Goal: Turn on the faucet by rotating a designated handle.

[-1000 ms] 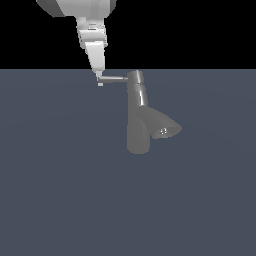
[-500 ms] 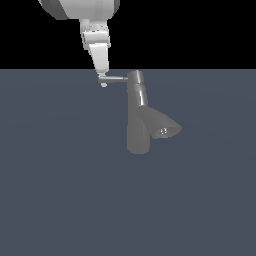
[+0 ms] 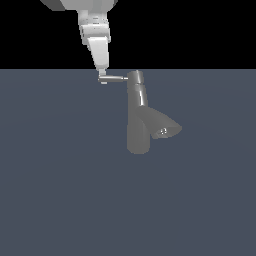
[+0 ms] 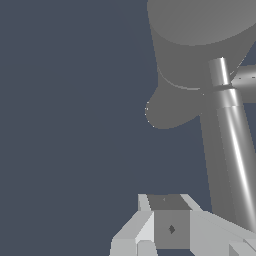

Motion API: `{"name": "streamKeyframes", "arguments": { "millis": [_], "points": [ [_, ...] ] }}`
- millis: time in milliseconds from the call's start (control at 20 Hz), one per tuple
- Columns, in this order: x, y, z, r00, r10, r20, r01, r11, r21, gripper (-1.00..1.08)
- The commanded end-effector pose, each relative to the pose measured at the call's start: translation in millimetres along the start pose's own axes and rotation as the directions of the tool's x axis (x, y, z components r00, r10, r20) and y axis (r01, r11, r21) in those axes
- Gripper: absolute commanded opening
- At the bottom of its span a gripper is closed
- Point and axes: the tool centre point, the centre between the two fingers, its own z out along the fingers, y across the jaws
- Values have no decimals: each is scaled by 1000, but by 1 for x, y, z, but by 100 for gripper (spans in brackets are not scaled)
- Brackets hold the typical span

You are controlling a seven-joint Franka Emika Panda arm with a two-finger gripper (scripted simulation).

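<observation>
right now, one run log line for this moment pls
phase: contact at handle tip | gripper: at rod's free end, jaw state unclear | faucet: upright, spout toward exterior view's right

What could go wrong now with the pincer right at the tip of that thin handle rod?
1. The white pincer meets the thin grey metal handle rod only at its far end, so it may slip off while pushing.
2. The wrist view shows the rod beside the fingers, not clearly between them, so contact looks loose.

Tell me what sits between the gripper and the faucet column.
Only the handle spans from the gripper to the faucet, in the exterior view.
</observation>
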Motion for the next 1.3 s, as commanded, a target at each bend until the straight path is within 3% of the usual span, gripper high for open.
{"name": "streamKeyframes", "arguments": {
  "millis": [0, 1250],
  "points": [
    [1, 8, -1, 1000, 0, 0, 0, 1000, -6, -100],
    [12, 63, -27, 1000, -3, -3, 3, 1000, 5, -100]
  ]
}}
